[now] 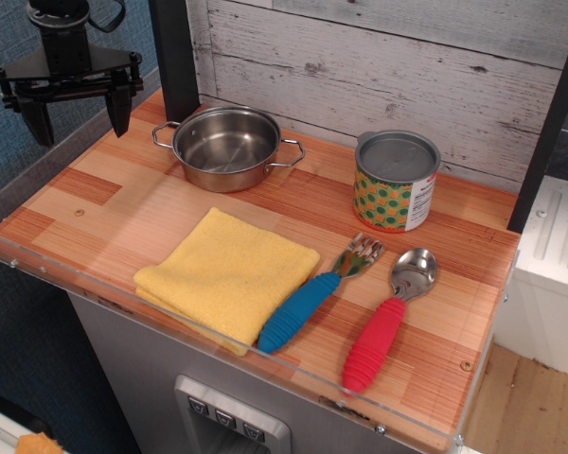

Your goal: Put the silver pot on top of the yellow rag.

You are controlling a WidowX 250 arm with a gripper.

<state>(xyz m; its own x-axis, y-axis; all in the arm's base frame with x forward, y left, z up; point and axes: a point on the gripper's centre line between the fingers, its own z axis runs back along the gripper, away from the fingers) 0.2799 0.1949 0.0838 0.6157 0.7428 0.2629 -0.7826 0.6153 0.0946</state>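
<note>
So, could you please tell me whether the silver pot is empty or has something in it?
Empty. The silver pot stands upright, and its bare shiny steel bottom shows with nothing inside.

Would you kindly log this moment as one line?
gripper: open, raised at left | silver pot: on counter, ungrasped | yellow rag: bare

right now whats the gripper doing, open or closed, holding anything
gripper: open, holding nothing, up over the table's back-left corner, apart from the silver pot.
</note>
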